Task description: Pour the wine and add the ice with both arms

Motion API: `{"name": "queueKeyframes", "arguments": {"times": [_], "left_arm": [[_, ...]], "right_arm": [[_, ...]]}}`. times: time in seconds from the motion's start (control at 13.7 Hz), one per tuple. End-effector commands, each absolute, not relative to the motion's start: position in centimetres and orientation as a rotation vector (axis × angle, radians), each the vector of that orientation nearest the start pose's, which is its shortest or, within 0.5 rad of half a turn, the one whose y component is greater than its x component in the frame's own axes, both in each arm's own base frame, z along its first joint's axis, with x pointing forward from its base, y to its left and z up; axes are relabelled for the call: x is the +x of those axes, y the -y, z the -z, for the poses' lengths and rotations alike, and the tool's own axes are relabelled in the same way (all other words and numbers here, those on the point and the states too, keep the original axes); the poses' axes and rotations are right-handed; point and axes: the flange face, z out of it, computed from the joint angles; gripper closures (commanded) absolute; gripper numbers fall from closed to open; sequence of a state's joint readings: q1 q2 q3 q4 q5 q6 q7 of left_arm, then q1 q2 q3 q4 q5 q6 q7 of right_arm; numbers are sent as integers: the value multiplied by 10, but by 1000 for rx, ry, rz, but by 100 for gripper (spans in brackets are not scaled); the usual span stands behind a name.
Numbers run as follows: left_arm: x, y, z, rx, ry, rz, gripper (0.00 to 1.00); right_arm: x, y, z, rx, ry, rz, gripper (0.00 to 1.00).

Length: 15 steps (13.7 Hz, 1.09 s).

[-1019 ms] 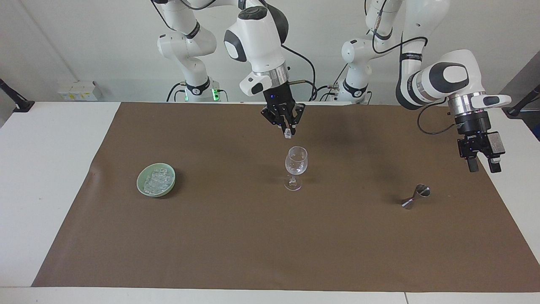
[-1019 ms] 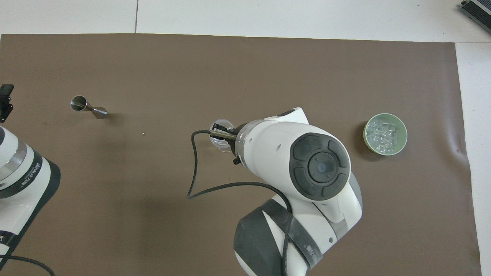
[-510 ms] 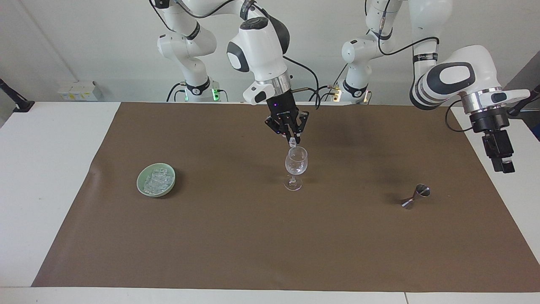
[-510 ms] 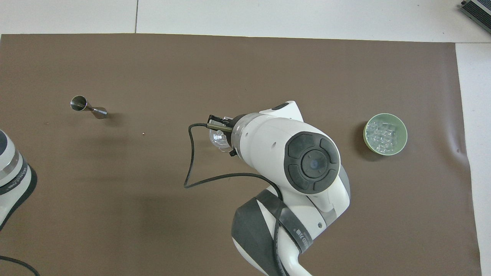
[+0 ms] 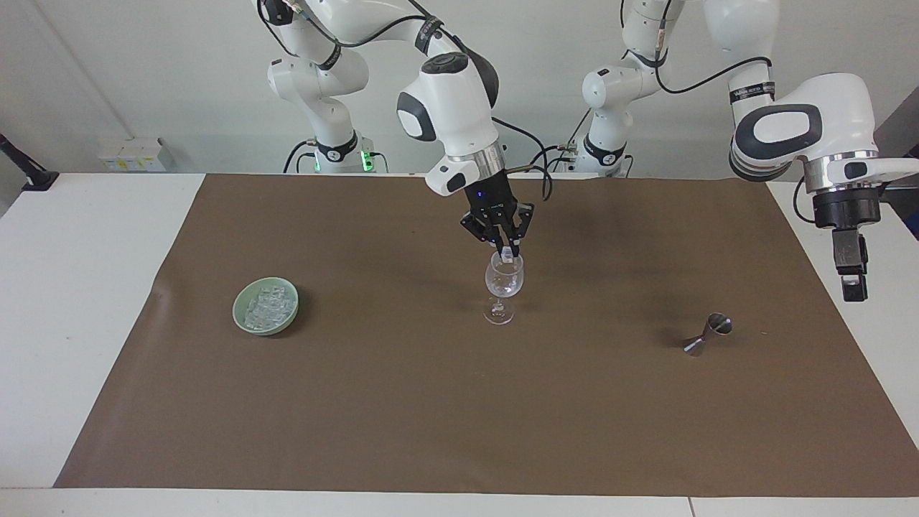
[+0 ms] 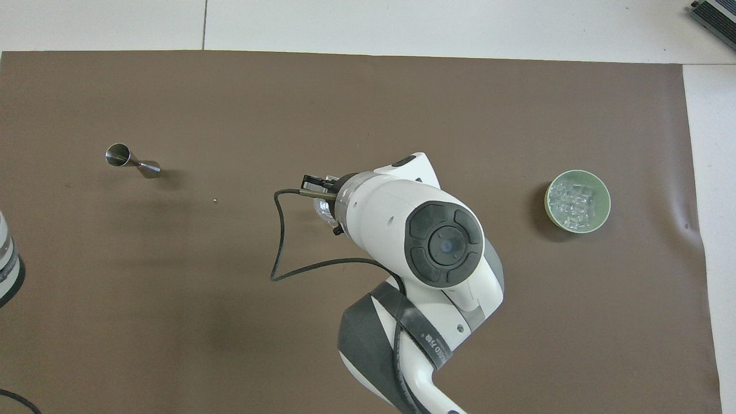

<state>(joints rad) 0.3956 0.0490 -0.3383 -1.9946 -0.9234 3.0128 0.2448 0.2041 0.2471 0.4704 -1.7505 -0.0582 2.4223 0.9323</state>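
While the right tool hung at the mouth of the wine glass, its fingertips were pinched on a single ice cube, so the ice-adding step looked to be in hand. By my judgement the next move called for the tips to part squarely over the bowl, low enough that the cube would drop in without striking the rim or tipping the glass on its thin stem. More ice lay heaped in a green bowl toward the right arm's end of the brown mat covering the tabletop, well apart from the glass. A steel jigger stood upright toward the left arm's end. Above the mat's edge near it, the left tool waited with fingers spread, gripping nothing. Nothing stood between the cube and the glass.
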Motion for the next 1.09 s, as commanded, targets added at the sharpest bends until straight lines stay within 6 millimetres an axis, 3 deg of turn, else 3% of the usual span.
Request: {"name": "queueKeyframes", "arguments": {"times": [0.0, 0.29, 0.66, 0.87, 0.95, 1.02], "left_arm": [[593, -95, -538, -3086, 946, 1465, 0], [591, -70, -544, -3218, 761, 1139, 0], [588, -38, -568, -3198, 203, 556, 0], [576, -28, -578, -3232, 178, 303, 0], [573, -23, -590, -3239, 148, 209, 0], [569, -22, -597, -3223, 127, 149, 0]], "right_arm": [[535, -396, -485, -2728, -330, 386, 100], [535, -395, -482, -2733, -327, 381, 100], [534, -395, -479, -2737, -327, 376, 100], [534, -395, -479, -2735, -330, 374, 81], [534, -395, -479, -2734, -333, 373, 67], [534, -395, -480, -2733, -335, 374, 60]]}}
